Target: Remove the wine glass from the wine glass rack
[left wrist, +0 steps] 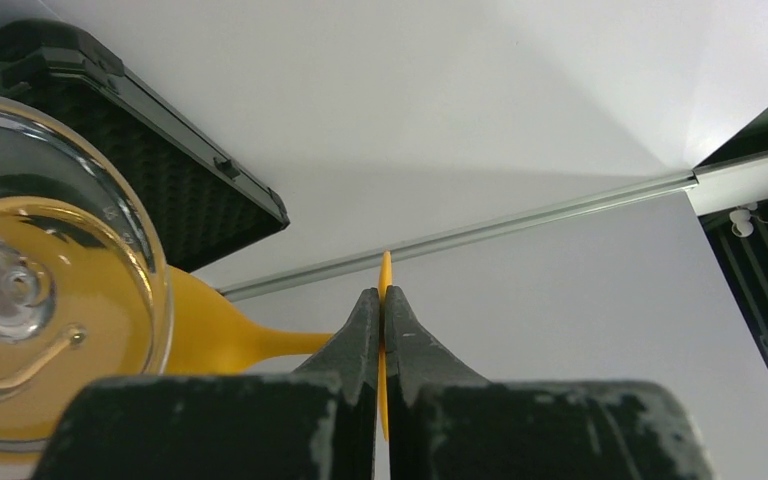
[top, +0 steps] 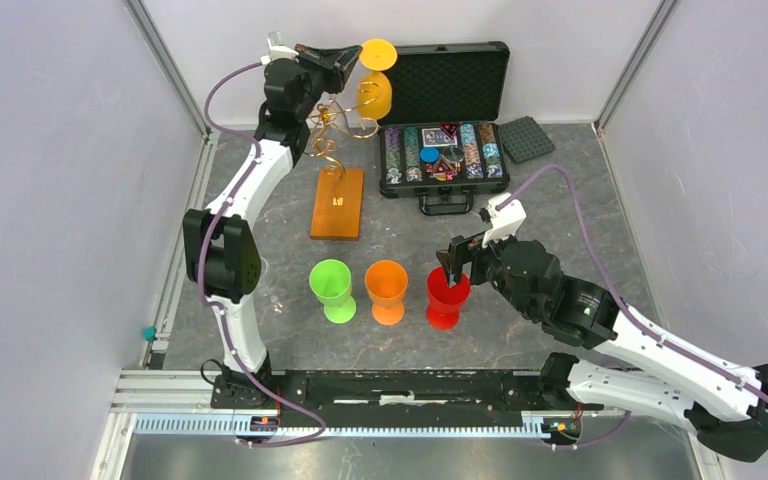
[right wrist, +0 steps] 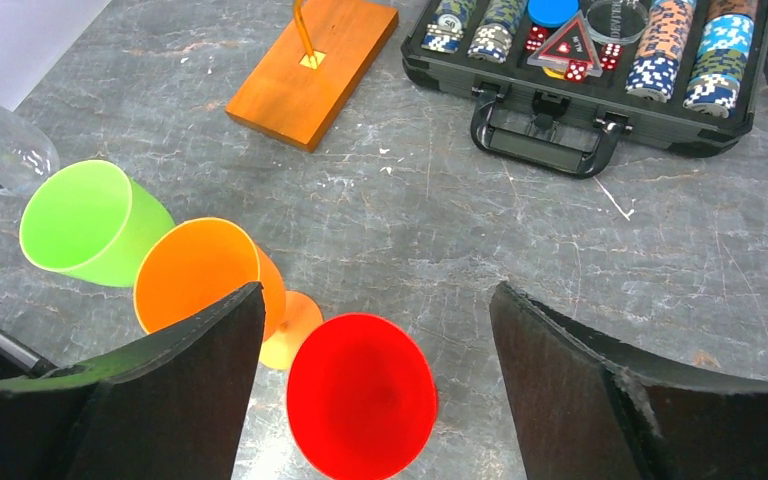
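Note:
A yellow wine glass [top: 374, 92] is held upside down, just off the golden-copper wire rack [top: 332, 140], which stands on an orange wooden base [top: 338, 203]. My left gripper [top: 352, 62] is shut on the thin edge of the glass's round foot [top: 378, 52]. In the left wrist view the jaws pinch the yellow foot [left wrist: 384, 275], with the stem and bowl [left wrist: 222, 332] to the left. My right gripper [top: 453, 264] is open and empty just above the red glass [top: 446, 296], which shows between its fingers in the right wrist view [right wrist: 362, 396].
Green [top: 332, 288], orange [top: 387, 290] and red glasses stand in a row at the table's near middle. An open black chip case [top: 442, 150] lies at the back, a black foam pad [top: 526, 139] to its right. A clear glass [left wrist: 50, 280] hangs near the left wrist camera.

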Motion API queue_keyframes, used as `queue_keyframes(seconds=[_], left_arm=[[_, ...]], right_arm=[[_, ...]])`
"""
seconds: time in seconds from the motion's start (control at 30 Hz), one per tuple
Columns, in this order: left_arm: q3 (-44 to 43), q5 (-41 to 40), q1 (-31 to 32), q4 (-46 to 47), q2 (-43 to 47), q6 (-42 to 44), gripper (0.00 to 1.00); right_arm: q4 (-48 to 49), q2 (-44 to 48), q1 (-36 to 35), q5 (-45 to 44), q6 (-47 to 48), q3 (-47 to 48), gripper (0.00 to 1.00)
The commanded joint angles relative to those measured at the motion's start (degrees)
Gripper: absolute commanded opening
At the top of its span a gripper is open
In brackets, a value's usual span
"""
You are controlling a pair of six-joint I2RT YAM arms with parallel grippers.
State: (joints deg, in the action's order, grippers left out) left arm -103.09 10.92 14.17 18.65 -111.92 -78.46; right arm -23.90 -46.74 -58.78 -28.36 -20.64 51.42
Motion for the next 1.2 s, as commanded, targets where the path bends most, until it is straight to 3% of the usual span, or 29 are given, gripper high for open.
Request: queue_keyframes(seconds=[0.0, 0.13, 0.4, 0.5, 0.63, 0.97, 1.17], left_arm=[[-3.37, 2.96, 1.08, 4.89, 1.28, -0.74, 0.02], [-6.45, 6.11, 2.12, 4.37, 1.44, 0.81, 0.02], [-5.28, 8.68, 3.36, 4.33, 4.25, -1.33, 0.02], [-3.41, 8.77, 4.39, 4.31, 6.64, -2.2, 0.02], [-1.56, 9.75, 5.88, 5.82, 9.27, -4.44, 0.02], [7.15, 10.78, 9.61, 13.79, 15.54, -19.39, 0.02], [12.18, 11.74, 12.56, 22.0, 17.42, -32.12, 0.02]], right_arm=[[4.25, 1.61, -0.15, -3.09, -1.97, -2.09, 0.9], [6.81, 0.36, 0.04, -4.15, -2.24, -3.39, 0.98], [11.45, -3.99, 4.37, 1.82, -3.61, -2.38, 0.98], [15.25, -3.85, 10.26, 8.72, -4.44, -3.02, 0.98], [27.27, -1.6, 17.14, 19.95, -2.91, -6.12, 0.98], [45.02, -0.53, 27.72, 28.18, -5.16, -7.57, 0.98], [59.88, 0.21, 39.77, 38.7, -17.13, -13.57, 0.98]])
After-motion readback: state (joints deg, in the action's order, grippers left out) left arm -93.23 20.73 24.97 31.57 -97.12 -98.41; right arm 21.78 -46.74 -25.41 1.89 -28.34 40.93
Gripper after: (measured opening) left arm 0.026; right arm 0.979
